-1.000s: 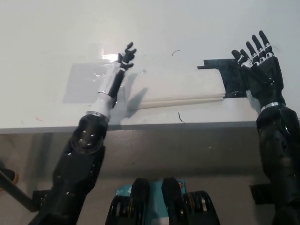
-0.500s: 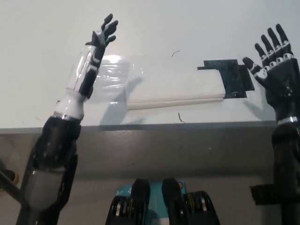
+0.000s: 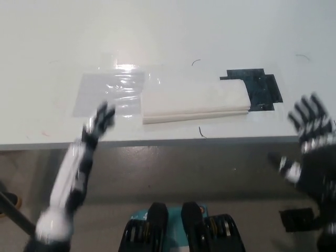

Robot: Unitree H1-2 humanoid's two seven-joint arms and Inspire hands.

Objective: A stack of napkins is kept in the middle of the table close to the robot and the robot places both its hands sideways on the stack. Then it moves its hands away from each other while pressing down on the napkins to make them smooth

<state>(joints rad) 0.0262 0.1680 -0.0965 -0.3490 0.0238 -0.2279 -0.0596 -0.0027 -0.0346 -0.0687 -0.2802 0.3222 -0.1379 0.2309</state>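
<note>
Nearest, at lower left of the frame: left hand (image 3: 90,137), motion-blurred, angled up toward the table edge (image 3: 157,140), dark fingers (image 3: 105,114) spread apart and holding nothing, tips just over the front lip of the table (image 3: 173,37). At lower right: right hand (image 3: 311,144), also blurred, raised above the right part of the table's front edge, palm facing up the frame, fingers fanned wide and empty. Both hands clear of the napkins, well apart from each other, one to each side. Farther up, just behind the front edge and near the centre of the frame: stack of napkins (image 3: 194,100), white, flat, long side running left to right, layered edge showing along its near side. Touching its left end: a clear, shiny plastic sheet (image 3: 110,94) lying flat on the tabletop, glare on its upper part. Under and beside the stack's right end: a dark, notched patch (image 3: 261,89) on the surface, partly covered by the napkins. Small dark curved marks on the white top, one in front of the stack (image 3: 201,131) and one behind it (image 3: 195,61). No containers in sight.
</note>
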